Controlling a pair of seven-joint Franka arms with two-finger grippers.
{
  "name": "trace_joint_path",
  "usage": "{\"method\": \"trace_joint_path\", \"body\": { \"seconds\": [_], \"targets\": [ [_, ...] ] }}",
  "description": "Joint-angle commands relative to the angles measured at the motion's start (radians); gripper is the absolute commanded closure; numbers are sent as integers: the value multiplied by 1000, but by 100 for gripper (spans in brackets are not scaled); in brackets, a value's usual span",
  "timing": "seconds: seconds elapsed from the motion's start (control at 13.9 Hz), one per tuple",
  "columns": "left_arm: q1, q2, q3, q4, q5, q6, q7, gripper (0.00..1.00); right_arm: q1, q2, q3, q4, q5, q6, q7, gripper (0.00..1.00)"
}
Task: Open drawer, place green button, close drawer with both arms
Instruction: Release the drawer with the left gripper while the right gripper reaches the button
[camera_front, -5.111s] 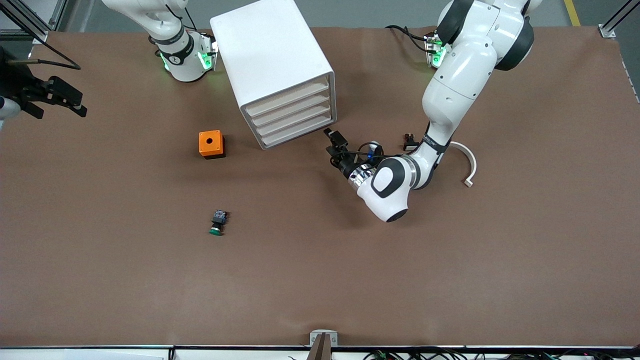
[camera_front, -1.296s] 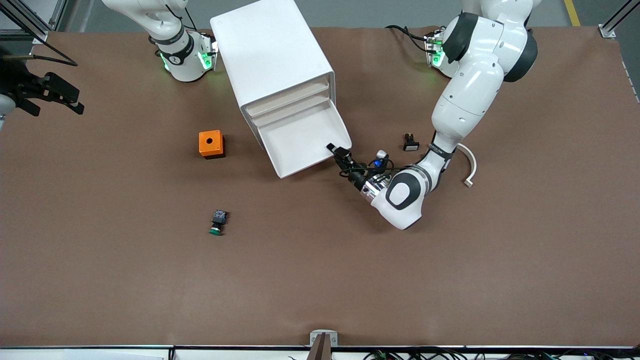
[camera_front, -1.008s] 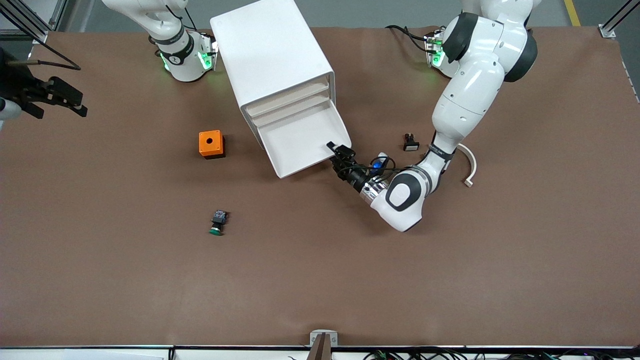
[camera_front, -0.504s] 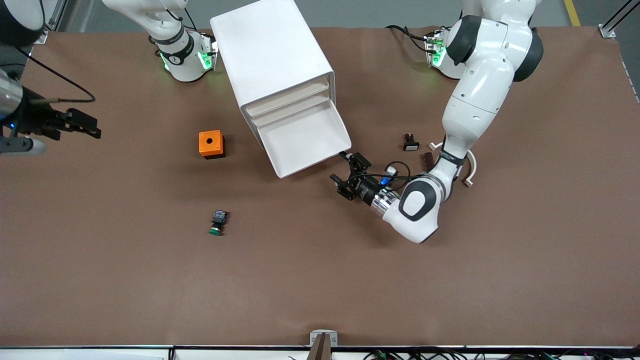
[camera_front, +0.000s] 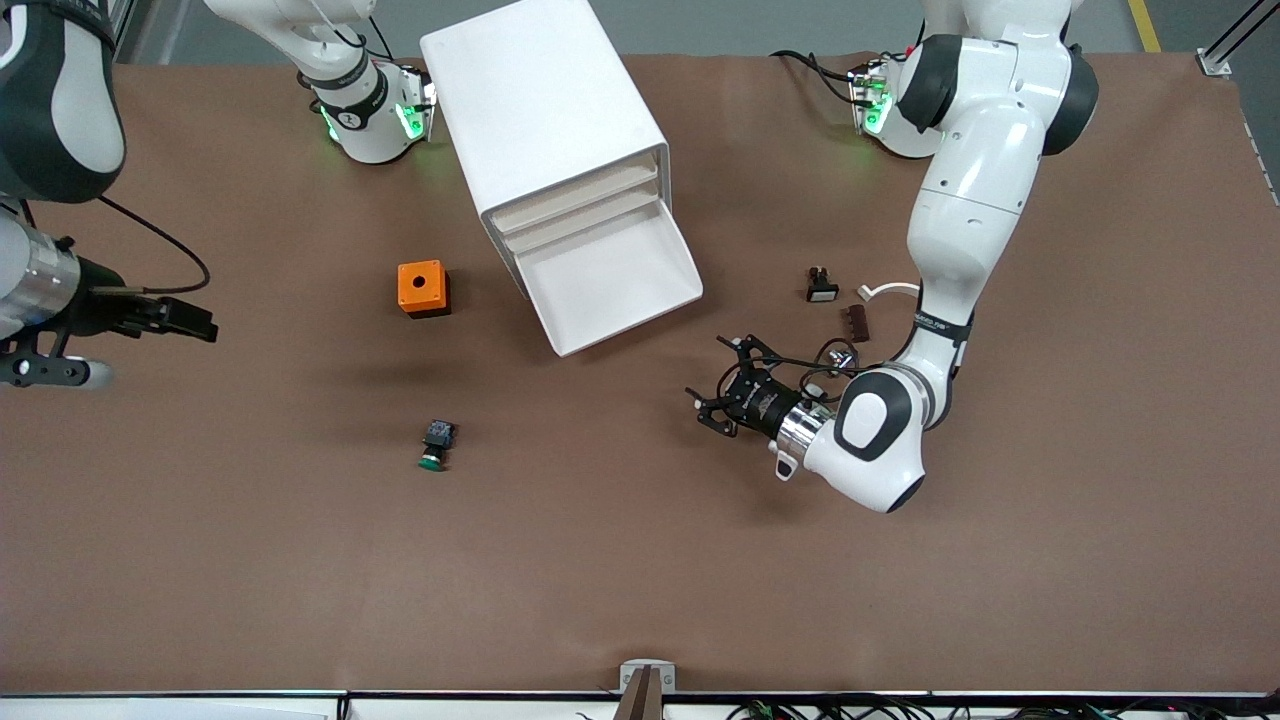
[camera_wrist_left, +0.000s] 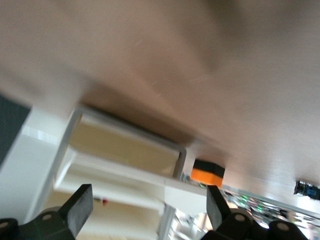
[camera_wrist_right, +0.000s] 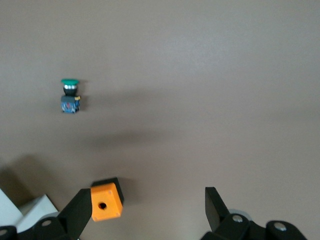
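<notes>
The drawer (camera_front: 610, 275) is pulled out; both grippers — left (camera_front: 728, 385), right (camera_front: 175, 318) — are spread, empty. The button (camera_front: 434, 444) should be pinched squarely across its black body.

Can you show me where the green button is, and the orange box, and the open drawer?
button (camera_front: 433, 447), front view, on its black body
orange box (camera_front: 422, 287), front view, on its top
drawer (camera_front: 608, 282), front view, on its bare floor
</notes>
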Motion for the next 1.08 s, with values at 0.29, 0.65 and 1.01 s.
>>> {"method": "trace_joint_path", "body": {
  "seconds": [0.29,0.65,1.01],
  "targets": [
    [-51,-94,26,-10,258,252,203,1,109,33,6,-204,11,303,171,0],
    [-53,-180,31,-14,447,364,271,0,177,100,6,-290,11,498,296,0],
    [-63,-197,27,-18,608,451,257,0,258,215,6,-297,11,656,427,0]
  ]
}}
